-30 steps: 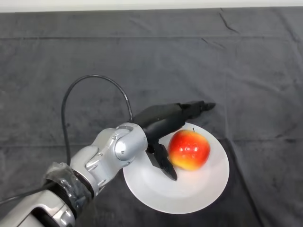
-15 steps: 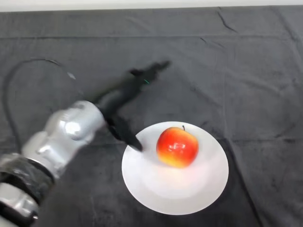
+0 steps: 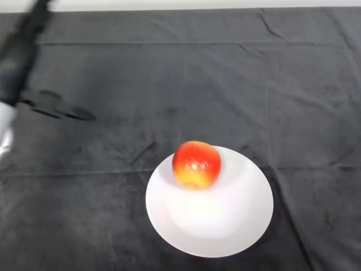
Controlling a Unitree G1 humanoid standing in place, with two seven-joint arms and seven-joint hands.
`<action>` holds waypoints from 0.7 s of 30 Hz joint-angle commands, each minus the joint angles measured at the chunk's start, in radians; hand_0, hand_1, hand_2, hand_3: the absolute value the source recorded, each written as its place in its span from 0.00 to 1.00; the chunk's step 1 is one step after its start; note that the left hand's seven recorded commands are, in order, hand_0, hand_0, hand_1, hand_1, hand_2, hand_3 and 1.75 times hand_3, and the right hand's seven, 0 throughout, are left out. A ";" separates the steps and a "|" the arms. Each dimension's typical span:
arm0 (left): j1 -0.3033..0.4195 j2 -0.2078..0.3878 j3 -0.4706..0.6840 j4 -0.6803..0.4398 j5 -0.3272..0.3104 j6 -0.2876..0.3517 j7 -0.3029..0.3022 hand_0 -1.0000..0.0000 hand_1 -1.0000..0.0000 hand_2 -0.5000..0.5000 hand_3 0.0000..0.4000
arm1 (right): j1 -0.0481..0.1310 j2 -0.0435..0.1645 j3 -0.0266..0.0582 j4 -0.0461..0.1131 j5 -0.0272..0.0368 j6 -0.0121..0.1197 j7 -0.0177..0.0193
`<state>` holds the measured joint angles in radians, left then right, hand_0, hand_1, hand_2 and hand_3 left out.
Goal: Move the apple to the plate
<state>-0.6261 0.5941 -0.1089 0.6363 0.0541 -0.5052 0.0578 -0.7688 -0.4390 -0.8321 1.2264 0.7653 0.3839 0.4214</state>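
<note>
A red and yellow apple [image 3: 196,164] sits on the white plate [image 3: 225,220], toward its upper left part. My left hand [image 3: 20,56] is at the far left edge of the view, well away from the apple and the plate. Its fingers are straight and spread, with the thumb [image 3: 56,107] pointing right, and it holds nothing.
The table is covered by a dark wrinkled cloth [image 3: 225,73]. A pale strip runs along the far edge of the table at the top of the view.
My hand let go of the apple and swung up and left, away from the plate to the view's left edge. The apple rolled slightly left on the plate.
</note>
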 commanded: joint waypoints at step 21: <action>0.069 0.121 0.471 0.320 -0.232 -0.268 0.248 1.00 1.00 0.50 0.00 | -0.050 -0.038 0.0004 -0.017 0.0311 0.002 -0.0052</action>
<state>-0.5968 0.6412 0.3517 0.9385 -0.1729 -0.7567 0.2989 -0.7689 -0.4387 -0.8304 1.2255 0.7709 0.3846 0.4195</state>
